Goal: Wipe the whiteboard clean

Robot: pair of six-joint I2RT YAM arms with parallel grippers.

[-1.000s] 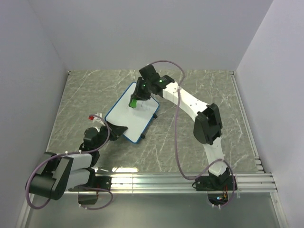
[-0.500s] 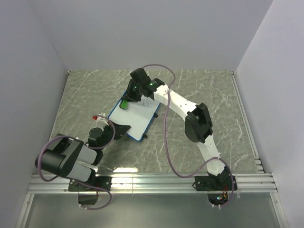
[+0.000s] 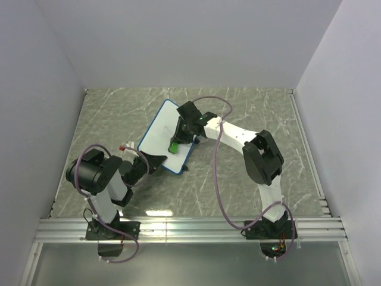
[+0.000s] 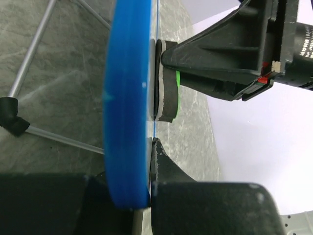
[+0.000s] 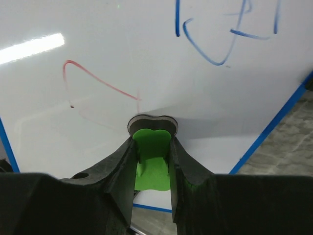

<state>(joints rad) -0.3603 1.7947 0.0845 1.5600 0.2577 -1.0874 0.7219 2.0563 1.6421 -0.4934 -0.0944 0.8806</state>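
Jaws of the left gripper point(image 3: 153, 162) are clenched on the near-left short edge of the whiteboard point(image 3: 158, 131), which sits around 10 o'clock from the middle of the bench point(image 3: 250, 107). Right gripper point(image 3: 176, 143) jaws are grasping the green eraser point(image 5: 152, 147), pressed against the board face.

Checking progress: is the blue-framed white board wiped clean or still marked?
Still marked: the right wrist view shows a red stroke and blue scribbles on the blue-framed whiteboard.

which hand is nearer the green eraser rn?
Right. The right hand grips the green eraser against the whiteboard; the left hand clamps the board's near edge, apart from the eraser.
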